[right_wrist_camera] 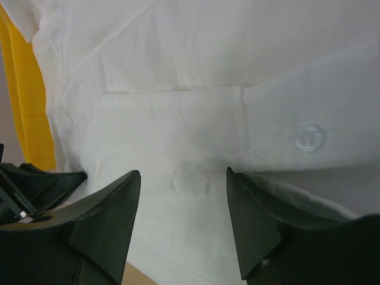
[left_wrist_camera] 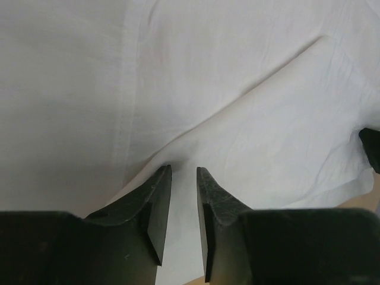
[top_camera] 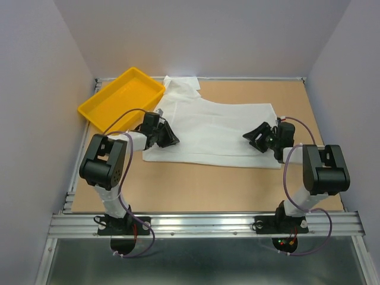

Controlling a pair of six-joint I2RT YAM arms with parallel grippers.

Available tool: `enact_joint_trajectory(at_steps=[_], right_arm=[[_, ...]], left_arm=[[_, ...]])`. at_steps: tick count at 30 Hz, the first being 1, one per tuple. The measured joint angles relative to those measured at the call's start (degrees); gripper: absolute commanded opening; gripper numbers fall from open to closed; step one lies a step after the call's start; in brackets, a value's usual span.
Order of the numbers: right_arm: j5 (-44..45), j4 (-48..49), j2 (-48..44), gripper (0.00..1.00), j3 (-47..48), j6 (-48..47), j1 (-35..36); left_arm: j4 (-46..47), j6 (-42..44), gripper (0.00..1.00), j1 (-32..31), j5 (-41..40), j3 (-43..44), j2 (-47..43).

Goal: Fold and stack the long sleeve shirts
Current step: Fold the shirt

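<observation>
A white long sleeve shirt (top_camera: 219, 127) lies spread across the middle of the table, its upper left part reaching the yellow tray (top_camera: 122, 98). My left gripper (top_camera: 171, 140) rests low at the shirt's left edge. In the left wrist view (left_wrist_camera: 184, 169) its jaws stand a narrow gap apart over the cloth (left_wrist_camera: 237, 89), at the foot of a diagonal fold. My right gripper (top_camera: 254, 138) is partly open over the shirt's right part. In the right wrist view (right_wrist_camera: 183, 173) it hovers above a placket with a button (right_wrist_camera: 309, 138).
The yellow tray stands at the back left and shows at the left edge of the right wrist view (right_wrist_camera: 27, 101). The left gripper also shows in the right wrist view (right_wrist_camera: 35, 187). Grey walls enclose the table on three sides.
</observation>
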Motion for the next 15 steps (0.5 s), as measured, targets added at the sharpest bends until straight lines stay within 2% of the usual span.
enact_joint_trajectory(at_steps=[3, 6, 11, 15], right_arm=[[-0.1, -1.3, -1.8, 0.66, 0.1, -0.9, -0.2], [0.0, -4.3, -3.8, 0.66, 1.9, -2.2, 1.0], [-1.1, -5.4, -2.2, 0.66, 13.0, -1.6, 9.4], [-2.4, -1.6, 5.3, 0.66, 23.6, 1.0, 17.6]], left_arm=[[-1.7, 0.4, 0.51, 0.0, -0.8, 0.0, -1.5], [-4.9, 1.1, 0.56, 0.3, -1.8, -0.7, -5.5], [-8.5, 2.3, 0.54, 0.4, -5.4, -1.4, -16.3], [-8.1, 2.9, 0.42, 0.4, -7.1, -1.7, -18.2]])
